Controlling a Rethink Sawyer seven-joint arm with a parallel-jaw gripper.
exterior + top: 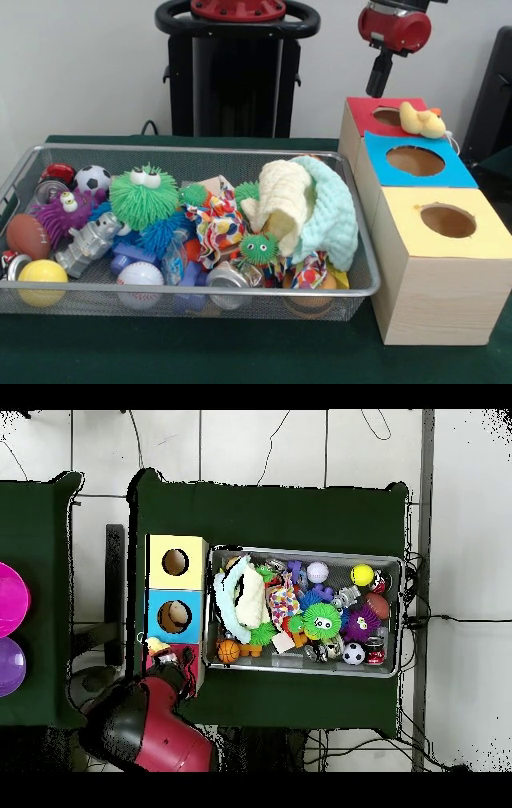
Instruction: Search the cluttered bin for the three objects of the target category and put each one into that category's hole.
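Observation:
The silver wire-mesh bin (192,149) sits on the green table, full of toys; it also shows in the overhead view (300,552). The round hole (388,116) is in the red top of the farthest wooden box. A yellow plush toy (422,122) lies on the red top at the hole's right edge, and shows in the overhead view (157,647). My gripper (378,84) hangs above and just behind the red box, apart from the toy. In the overhead view the gripper (183,676) and red arm cover most of that box.
A blue-topped box (416,160) and a yellow-topped box (448,220) stand in a row in front of the red one. The bin holds a green fuzzy ball (144,196), a purple fuzzy toy (60,214), several balls, a silver robot (88,240) and crumpled cloths (308,208).

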